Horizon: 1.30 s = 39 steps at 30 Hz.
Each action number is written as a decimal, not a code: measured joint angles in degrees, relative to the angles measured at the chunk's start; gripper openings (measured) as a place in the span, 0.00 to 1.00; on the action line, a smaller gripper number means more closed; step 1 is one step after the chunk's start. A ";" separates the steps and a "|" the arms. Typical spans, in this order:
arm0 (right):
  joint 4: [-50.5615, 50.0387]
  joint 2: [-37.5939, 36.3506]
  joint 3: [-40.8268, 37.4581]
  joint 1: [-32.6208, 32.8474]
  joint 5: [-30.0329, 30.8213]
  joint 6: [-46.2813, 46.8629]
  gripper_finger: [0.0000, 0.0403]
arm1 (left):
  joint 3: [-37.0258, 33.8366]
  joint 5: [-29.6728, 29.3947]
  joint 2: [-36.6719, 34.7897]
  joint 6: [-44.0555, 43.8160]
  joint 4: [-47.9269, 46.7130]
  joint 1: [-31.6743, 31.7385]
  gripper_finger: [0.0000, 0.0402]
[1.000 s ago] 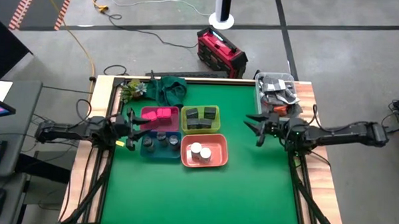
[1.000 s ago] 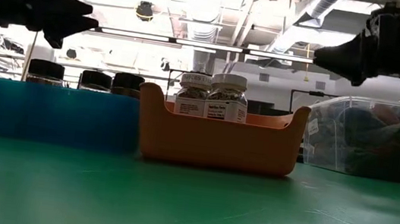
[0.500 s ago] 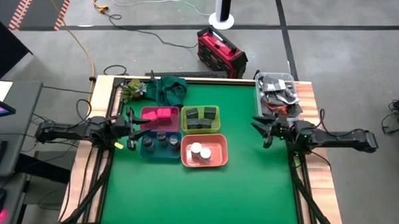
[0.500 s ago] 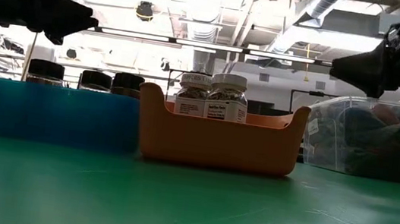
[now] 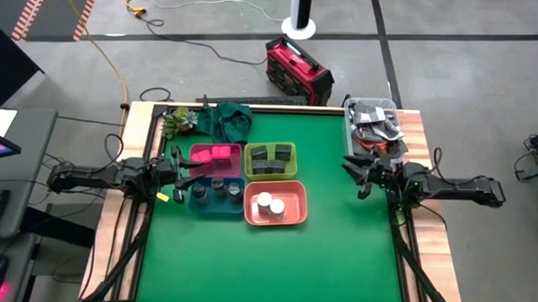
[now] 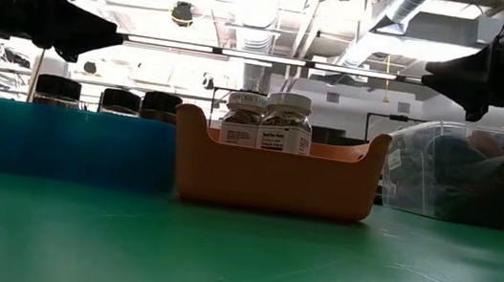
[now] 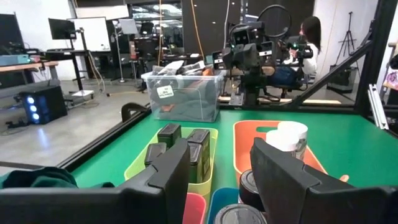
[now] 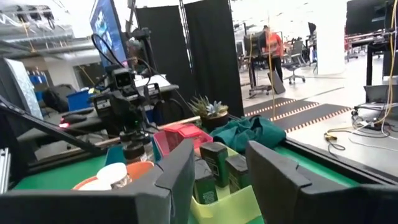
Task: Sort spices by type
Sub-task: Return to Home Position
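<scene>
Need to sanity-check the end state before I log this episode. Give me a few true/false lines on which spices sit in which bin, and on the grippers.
1. The white-topped round jars sit in the orange bin. True.
2. The dark square jars are in the blue bin. False: they are in the yellow-green bin; the blue bin holds the grey round jars.
3. The left gripper and the right gripper are both open and hold nothing. True.
4. A pink packet lies loose on the green table. False: the pink packets are in the pink bin.
</scene>
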 joint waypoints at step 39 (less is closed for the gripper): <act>-7.61 0.02 -0.07 -0.01 -0.01 -6.69 0.43 | -0.15 -0.02 0.00 -0.20 -0.65 0.01 0.40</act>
